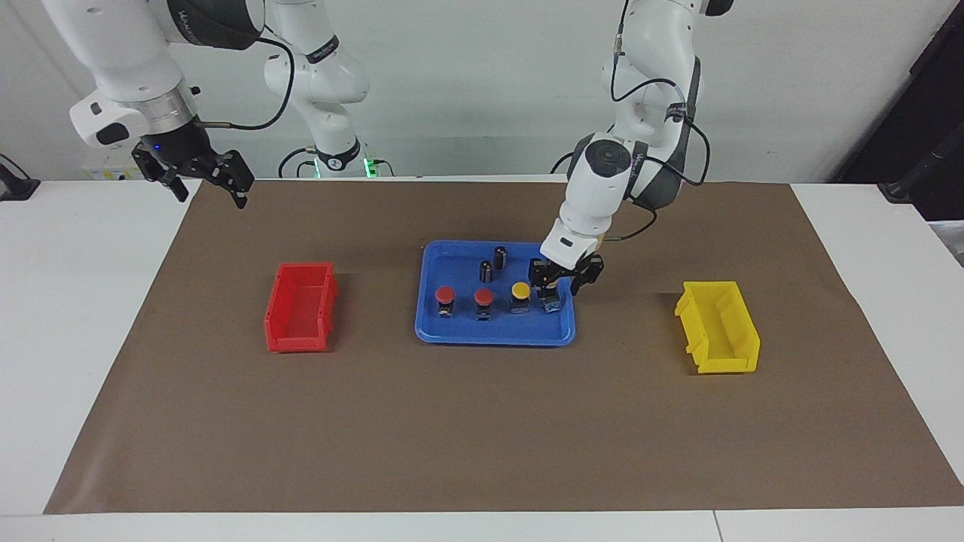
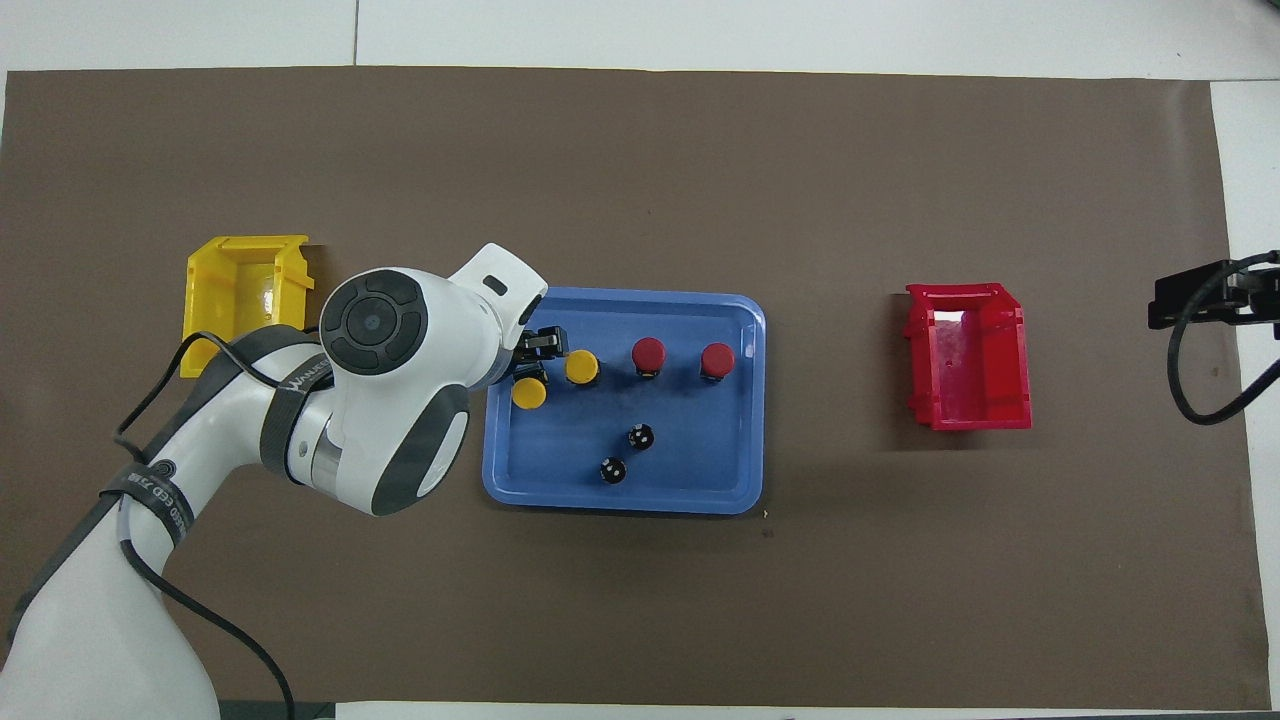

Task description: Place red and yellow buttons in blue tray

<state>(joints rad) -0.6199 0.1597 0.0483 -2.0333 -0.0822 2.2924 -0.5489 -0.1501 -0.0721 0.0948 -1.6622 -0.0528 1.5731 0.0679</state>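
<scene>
Overhead view shows the left arm bent over the blue tray (image 2: 700, 480) from the yellow bin's (image 2: 240, 300) end of the table (image 1: 90, 316), its left hand (image 1: 556, 280) low over the tray corner at that end; the fingers stand parted just above the end yellow button (image 2: 529, 393), apart from its cap. The right arm waits raised, and the right hand (image 1: 202, 175) hangs with fingers spread wide over the mat's side edge beyond the red bin (image 1: 300, 306).

All four buttons are inside the blue tray in one row: the end yellow button tipped over, a second yellow button (image 1: 520, 290) beside it, then two red buttons (image 1: 483, 297) (image 1: 446, 294) toward the red bin's end. Two dark cylinders (image 1: 500, 254) (image 1: 486, 269) stand in the tray nearer the robots than the row.

The end yellow button sits close to the tray's rim. Bare brown mat (image 1: 482, 421) lies around the tray, with both bins well apart from it.
</scene>
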